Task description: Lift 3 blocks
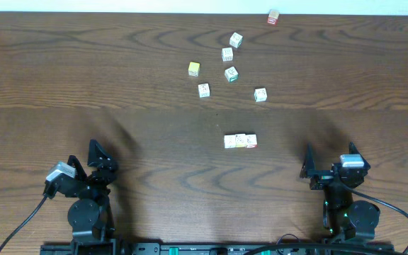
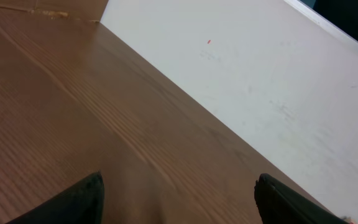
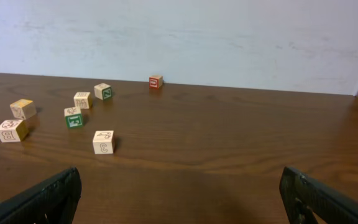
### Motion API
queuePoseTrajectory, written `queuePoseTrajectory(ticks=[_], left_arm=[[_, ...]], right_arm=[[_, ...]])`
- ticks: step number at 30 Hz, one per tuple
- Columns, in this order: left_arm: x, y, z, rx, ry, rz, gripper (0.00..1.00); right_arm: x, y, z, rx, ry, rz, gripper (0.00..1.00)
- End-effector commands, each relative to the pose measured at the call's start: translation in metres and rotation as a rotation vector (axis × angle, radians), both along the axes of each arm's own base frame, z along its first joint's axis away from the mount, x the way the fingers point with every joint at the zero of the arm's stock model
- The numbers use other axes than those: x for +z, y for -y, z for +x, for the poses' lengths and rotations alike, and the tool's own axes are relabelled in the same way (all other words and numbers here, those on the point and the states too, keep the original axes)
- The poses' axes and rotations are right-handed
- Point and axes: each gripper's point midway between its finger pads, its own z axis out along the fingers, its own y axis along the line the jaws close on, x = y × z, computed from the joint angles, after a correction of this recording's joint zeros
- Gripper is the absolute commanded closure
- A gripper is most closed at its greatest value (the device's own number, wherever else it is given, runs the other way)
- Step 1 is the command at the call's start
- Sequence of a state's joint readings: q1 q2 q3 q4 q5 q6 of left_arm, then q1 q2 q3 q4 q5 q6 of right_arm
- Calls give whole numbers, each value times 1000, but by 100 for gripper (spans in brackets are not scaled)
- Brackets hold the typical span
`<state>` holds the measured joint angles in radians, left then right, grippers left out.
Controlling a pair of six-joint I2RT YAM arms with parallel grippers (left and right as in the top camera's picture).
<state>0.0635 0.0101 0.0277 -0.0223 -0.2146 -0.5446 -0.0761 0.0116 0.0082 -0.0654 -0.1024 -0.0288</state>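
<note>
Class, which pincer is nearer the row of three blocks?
Right. The right pincer lies right of the row of three blocks; the left pincer lies farther away on its left.

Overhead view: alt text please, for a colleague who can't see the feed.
Three pale letter blocks sit touching in a short row near the middle of the wooden table, with nothing gripping them. The left gripper and right gripper sit open and empty at the near edge. Seven other cubes lie scattered toward the far edge.
</note>
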Motion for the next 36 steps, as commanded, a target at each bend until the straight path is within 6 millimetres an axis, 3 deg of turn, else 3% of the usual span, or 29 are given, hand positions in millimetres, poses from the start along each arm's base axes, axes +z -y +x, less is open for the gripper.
queuePoseTrajectory(ticks=[1,19,26,36], left_arm=[[-17,0,0,0,-55,13,22],[-17,-1,-1,4,-54,15,22],[-17,1,0,-39,-157,312,22],[-18,0,0,-37,-159,311,22]], right_arm=[[0,-6,0,23,1,21,1],[0,-6,0,23,2,21,1],[0,-6,0,24,1,21,1],[0,-6,0,24,2,21,1]])
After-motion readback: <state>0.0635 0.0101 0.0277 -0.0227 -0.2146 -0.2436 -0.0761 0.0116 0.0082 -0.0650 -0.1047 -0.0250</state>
